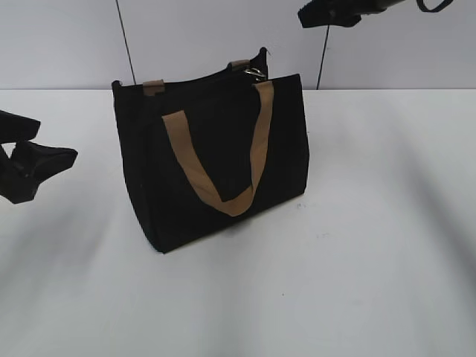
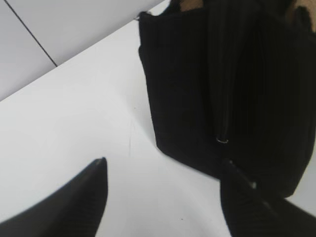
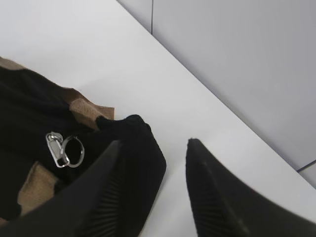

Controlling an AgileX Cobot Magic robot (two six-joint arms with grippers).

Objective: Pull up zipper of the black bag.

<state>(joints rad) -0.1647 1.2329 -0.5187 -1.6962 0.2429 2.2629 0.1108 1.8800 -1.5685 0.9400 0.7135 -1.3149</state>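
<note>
The black bag [image 1: 216, 160] stands upright on the white table, with a tan handle [image 1: 223, 171] hanging down its front. The zipper's silver ring pull [image 1: 255, 72] sits at the top right end of the bag; in the right wrist view it [image 3: 66, 149] lies just left of my jaws. My right gripper [image 3: 154, 143] is open, above the bag's right end corner [image 3: 143, 148]; it shows at the top of the exterior view [image 1: 327, 16]. My left gripper [image 1: 33, 160] is open and empty, left of the bag; the left wrist view [image 2: 165, 165] shows the bag's side [image 2: 222, 84] ahead.
The white table [image 1: 357, 245] runs to a pale wall [image 1: 59, 37] behind the bag. Dark seam lines cross the wall. Nothing else stands on the table.
</note>
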